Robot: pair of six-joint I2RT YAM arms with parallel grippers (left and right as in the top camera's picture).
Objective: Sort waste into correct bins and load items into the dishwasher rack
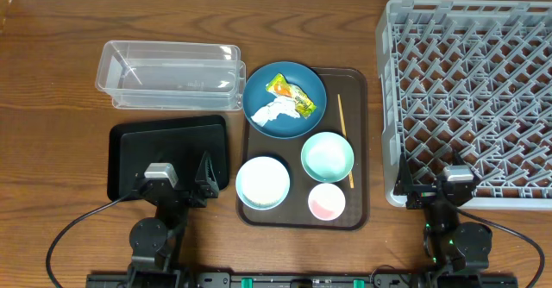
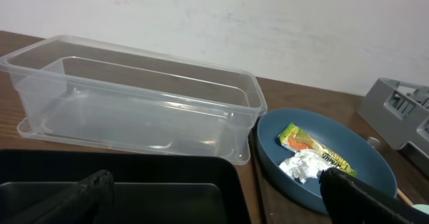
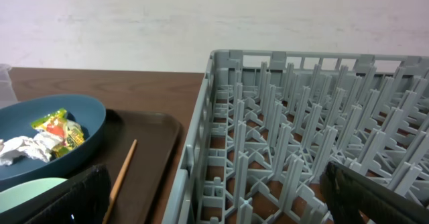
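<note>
Your left gripper (image 1: 174, 180) sits at the lower left of the overhead frame, jaws spread wide and holding nothing, over the bottom edge of the black tray (image 1: 168, 141). Above that tray lies the clear tub (image 1: 172, 48). Your right gripper (image 1: 437, 189), at the lower right, is just as wide and empty, at the bottom left corner of the grey rack (image 1: 483, 81), which fills the right side of the frame. Between your two arms lies the brown serving tray (image 1: 358, 90). At its top sits the dark blue bowl (image 1: 257, 85), which holds the snack wrapper (image 1: 291, 96) and, touching it, the white tissue (image 1: 272, 113). Below the blue bowl you have the mint-green bowl (image 1: 328, 156), the white bowl (image 1: 262, 183) and the pink cup (image 1: 327, 202). The wooden stick (image 1: 344, 141) lies along the tray's right side, beside the mint-green bowl. Everything rests on a dark wooden table (image 1: 52, 107), and your wrist views show a plain pale wall behind it.
</note>
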